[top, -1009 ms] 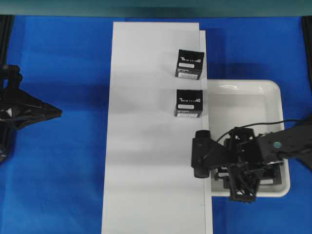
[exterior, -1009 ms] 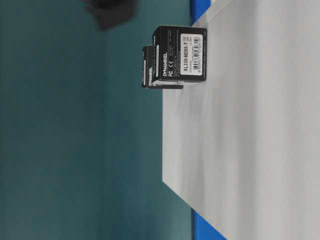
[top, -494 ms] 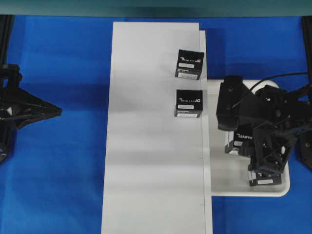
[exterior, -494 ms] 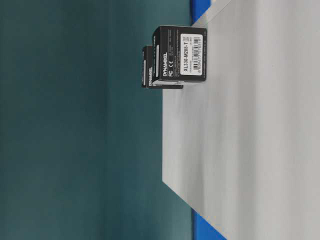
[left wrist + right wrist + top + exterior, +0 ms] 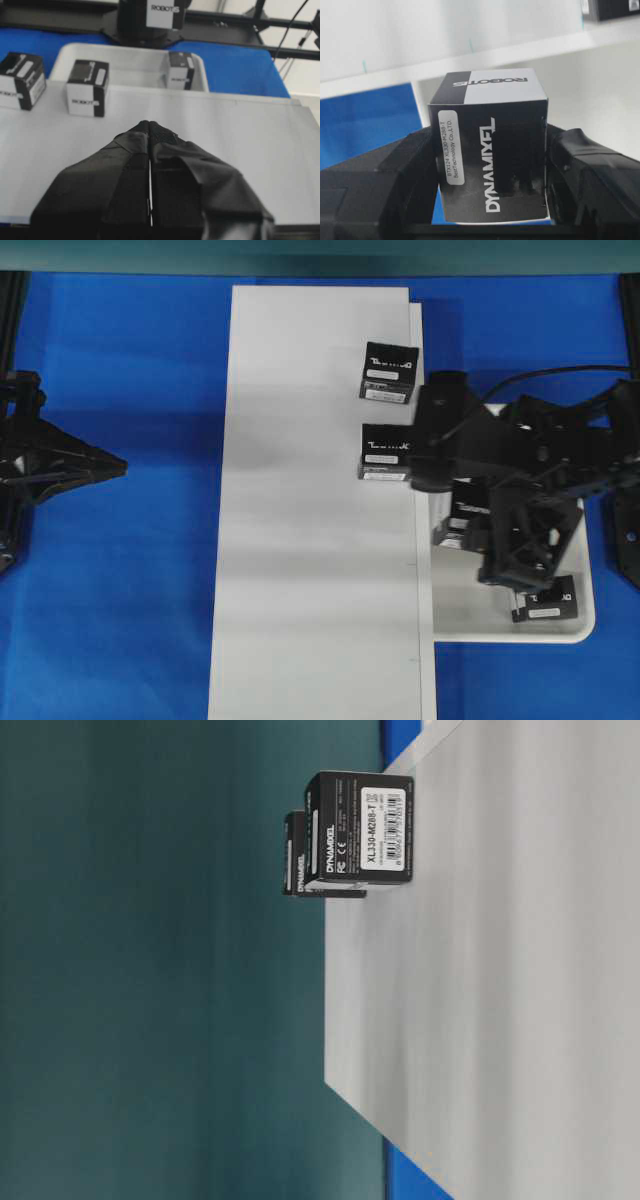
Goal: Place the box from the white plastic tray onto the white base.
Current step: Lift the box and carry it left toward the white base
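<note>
A: Overhead view looks straight down on the blue surface (image 5: 130, 540); the white base (image 5: 310, 540) runs top to bottom, the white plastic tray (image 5: 560, 632) at right.

B: Table-level view is rotated a quarter turn, low and close along the base (image 5: 500, 1020).

A: Left wrist view looks over its end effector (image 5: 150, 125) across the base to the tray. Right wrist view sits very close on the box (image 5: 492, 155).

B: All share the base.

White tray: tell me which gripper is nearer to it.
Right. The right gripper hangs over the white tray, holding a box. The left gripper sits beyond the white board, far left.
</note>
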Controlling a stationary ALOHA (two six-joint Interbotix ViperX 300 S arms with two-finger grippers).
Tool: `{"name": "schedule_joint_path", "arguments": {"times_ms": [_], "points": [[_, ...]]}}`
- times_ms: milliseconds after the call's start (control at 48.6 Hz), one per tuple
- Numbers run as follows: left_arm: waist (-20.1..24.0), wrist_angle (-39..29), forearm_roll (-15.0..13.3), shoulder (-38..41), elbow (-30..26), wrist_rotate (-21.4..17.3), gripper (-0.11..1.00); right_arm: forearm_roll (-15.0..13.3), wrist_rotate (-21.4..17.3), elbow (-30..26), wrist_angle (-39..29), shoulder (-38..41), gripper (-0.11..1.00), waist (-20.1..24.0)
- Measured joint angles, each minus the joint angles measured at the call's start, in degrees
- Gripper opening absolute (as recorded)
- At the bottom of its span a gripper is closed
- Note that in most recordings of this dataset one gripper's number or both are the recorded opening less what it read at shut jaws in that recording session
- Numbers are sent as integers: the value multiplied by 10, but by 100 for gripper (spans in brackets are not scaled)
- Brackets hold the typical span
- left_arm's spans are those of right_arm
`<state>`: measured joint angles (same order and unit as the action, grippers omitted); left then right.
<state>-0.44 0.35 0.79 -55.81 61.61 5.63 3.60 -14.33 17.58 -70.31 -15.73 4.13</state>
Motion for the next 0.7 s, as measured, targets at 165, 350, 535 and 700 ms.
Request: {"name": "schedule_joint_path", "arguments": {"times_ms": [165, 350, 535, 700], "points": [[2, 0, 0, 0, 0, -1, -5, -10, 5, -26, 8, 37, 59, 1], [3, 0, 0, 0, 0, 0, -5, -20, 11, -33, 26, 76, 59, 1], [4, 0, 0, 0, 0, 1, -5, -25, 18, -35, 44, 110, 59, 1], [4, 0, 0, 0, 0, 1, -5, -26, 25, -36, 57, 139, 59, 3]]}}
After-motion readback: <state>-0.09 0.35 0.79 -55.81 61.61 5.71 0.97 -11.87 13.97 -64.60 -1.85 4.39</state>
